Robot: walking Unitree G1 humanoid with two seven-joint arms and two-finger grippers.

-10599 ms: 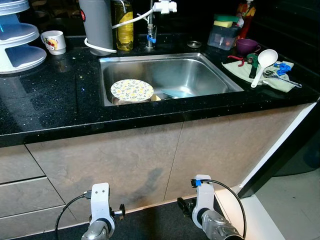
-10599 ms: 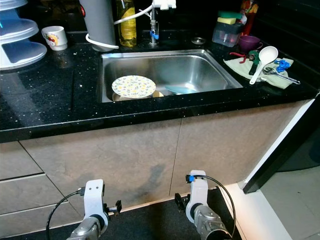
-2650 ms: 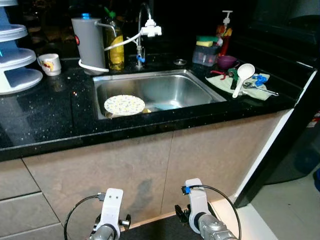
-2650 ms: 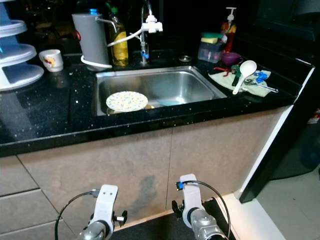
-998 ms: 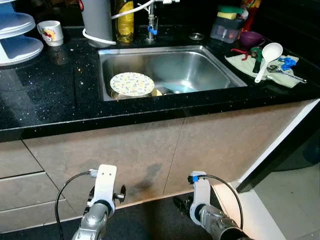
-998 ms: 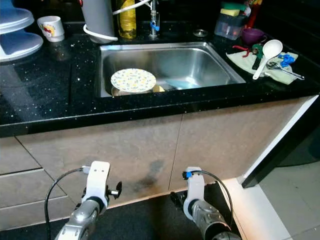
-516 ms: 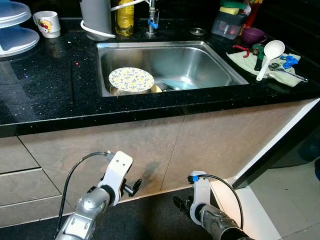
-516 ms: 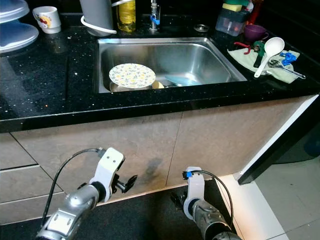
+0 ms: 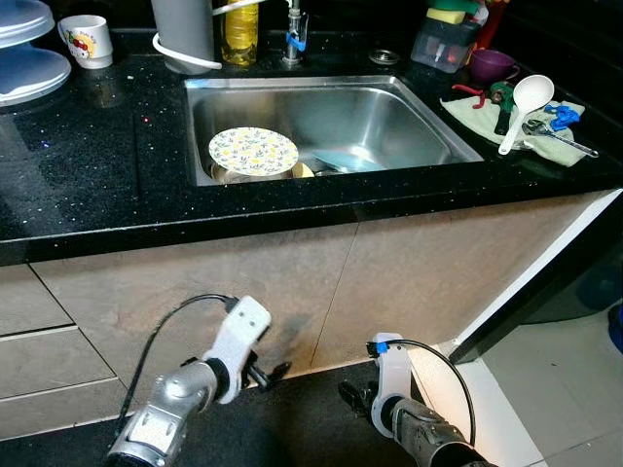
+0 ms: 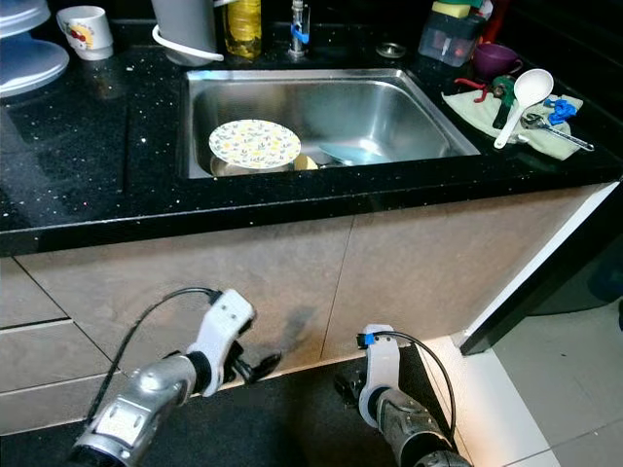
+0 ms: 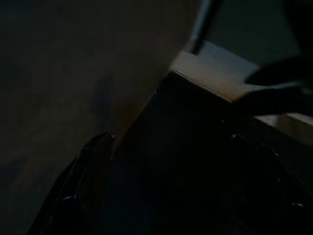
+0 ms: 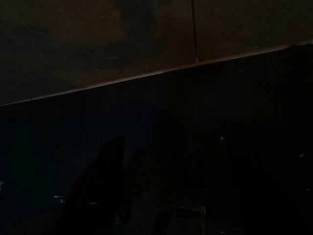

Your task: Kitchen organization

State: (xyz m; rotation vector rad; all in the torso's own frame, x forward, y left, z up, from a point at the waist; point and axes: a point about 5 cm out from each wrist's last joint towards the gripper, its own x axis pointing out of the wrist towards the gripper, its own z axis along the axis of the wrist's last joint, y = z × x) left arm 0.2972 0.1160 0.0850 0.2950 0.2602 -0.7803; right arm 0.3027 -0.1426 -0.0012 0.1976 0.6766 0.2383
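Left eye view: black speckled surface (image 9: pixel 88 165) with one steel sink (image 9: pixel 389 126) set into it. In the sink sits one round plate (image 9: pixel 253 151), white with a small yellow and blue floral print, lying flat near the sink's left wall on top of other dishes; beside it there's one pale blue item (image 9: pixel 341 161) I can't identify. At the back of the surface: one grey cylinder appliance (image 9: pixel 183 24), one yellow bottle (image 9: pixel 240 21), one tap (image 9: pixel 291 34), one white mug (image 9: pixel 85 39) with a cartoon print, and a white tiered rack (image 9: pixel 29 68) on the far left. To the right of the sink, one cloth (image 9: pixel 482 115) carries one white ladle (image 9: pixel 523 105) and a few small tools; one purple bowl (image 9: pixel 494 64) sits behind it. Down low in front of the cabinet doors (image 9: pixel 234 292), the left hand (image 9: pixel 273 370) is angled toward the cabinet, and the right hand (image 9: pixel 352 397) hangs near the floor.

Right eye view: same scene, nothing extra.

Left wrist view: very dark. Two black fingers (image 11: pixel 88 181) are spread apart, cabinet face beside them.

Right wrist view: even darker. Fingers (image 12: pixel 105 181) look spread too, over dark floor.
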